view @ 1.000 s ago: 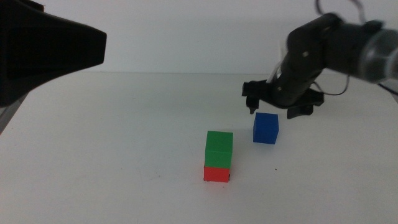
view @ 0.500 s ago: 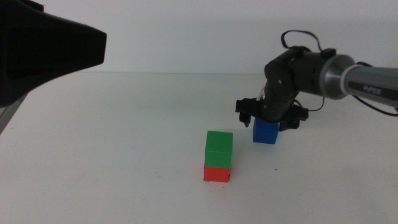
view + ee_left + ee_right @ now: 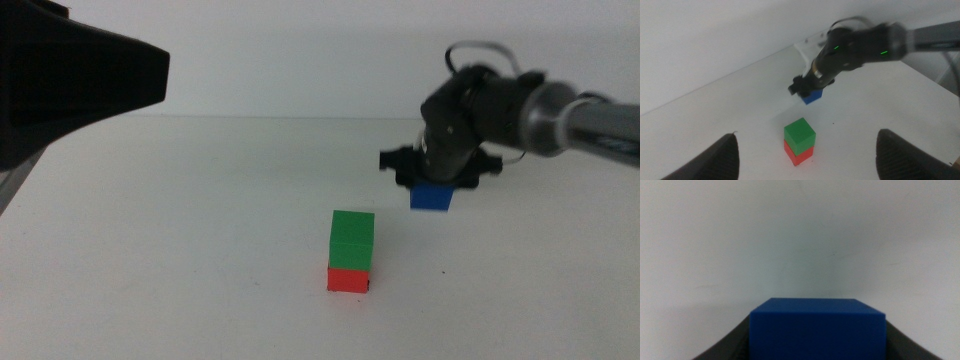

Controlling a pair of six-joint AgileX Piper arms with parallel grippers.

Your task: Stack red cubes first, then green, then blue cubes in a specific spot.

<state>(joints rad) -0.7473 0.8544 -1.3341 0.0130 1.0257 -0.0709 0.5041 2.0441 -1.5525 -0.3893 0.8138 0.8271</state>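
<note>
Bench (image 3: 200, 200) first: your right pincer (image 3: 434, 186) has just lifted the blue cube (image 3: 432, 197) clear, pinching it at two o'clock from the green cube (image 3: 352, 240) sitting on red (image 3: 349, 279). Left pincer (image 3: 805, 155) waits spread.

A plain white table (image 3: 200, 230) carries everything here, its matte top running back to a pale wall at the far edge. Only one thing rests directly on it: the red cube (image 3: 349, 279), sitting well in from every edge, nearer the front edge than the far one (a tiny dark mark shows on the tabletop just beside its lower right corner). The surface around it is bare white.
</note>
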